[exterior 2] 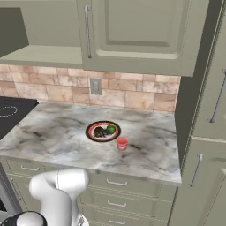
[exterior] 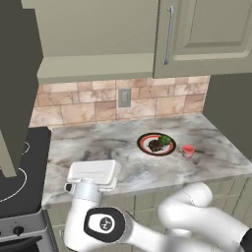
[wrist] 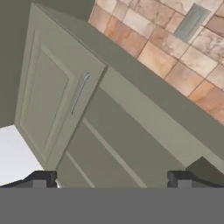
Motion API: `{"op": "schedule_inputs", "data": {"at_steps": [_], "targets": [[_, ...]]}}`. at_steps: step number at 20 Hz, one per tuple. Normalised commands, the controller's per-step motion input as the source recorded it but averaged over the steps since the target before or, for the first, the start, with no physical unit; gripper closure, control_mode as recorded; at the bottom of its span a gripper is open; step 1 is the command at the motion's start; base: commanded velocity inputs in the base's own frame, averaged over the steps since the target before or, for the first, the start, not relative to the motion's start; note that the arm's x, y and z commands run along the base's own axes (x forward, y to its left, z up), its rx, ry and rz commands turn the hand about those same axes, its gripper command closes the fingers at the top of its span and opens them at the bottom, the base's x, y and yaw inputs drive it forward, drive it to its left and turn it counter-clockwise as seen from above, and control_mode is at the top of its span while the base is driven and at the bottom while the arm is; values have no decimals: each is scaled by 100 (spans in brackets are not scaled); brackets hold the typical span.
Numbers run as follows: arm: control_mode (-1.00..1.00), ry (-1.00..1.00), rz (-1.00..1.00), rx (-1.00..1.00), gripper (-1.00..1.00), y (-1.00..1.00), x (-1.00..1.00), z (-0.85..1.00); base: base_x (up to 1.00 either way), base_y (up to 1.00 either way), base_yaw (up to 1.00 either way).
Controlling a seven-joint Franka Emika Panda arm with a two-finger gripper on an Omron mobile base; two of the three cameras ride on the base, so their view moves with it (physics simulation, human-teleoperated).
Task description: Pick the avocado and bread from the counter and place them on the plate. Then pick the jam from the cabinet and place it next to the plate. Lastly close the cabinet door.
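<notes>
The gripper [wrist: 109,179] hangs with its jaws spread wide and nothing between them, looking up at the cabinet door [wrist: 50,100]. That door stands shut flush with the cabinet [wrist: 131,144], its long handle [wrist: 79,92] running along its free edge, up and to the left of the fingertips in the hand view. Closing the other, open door likely means pushing on the door's outer face. Farther off on the counter [exterior: 98,142], the plate [exterior: 156,144] carries the bread [exterior: 155,145] and avocado [exterior: 165,140], the jam [exterior: 188,151] just beside the plate.
</notes>
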Motion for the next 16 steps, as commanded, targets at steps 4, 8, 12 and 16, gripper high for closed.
{"op": "schedule_inputs", "data": {"at_steps": [4, 8, 12, 16], "targets": [[-100, -8, 2, -19, -100, 57, -7, 0, 0, 0, 0], [-100, -12, 13, -15, -100, 39, -10, 0, 0, 0, 0], [-100, -10, 24, -8, -100, 25, -4, 0, 0, 0, 0], [-100, -2, 26, -6, -100, 22, 0, 0, 0, 0, 0]]}}
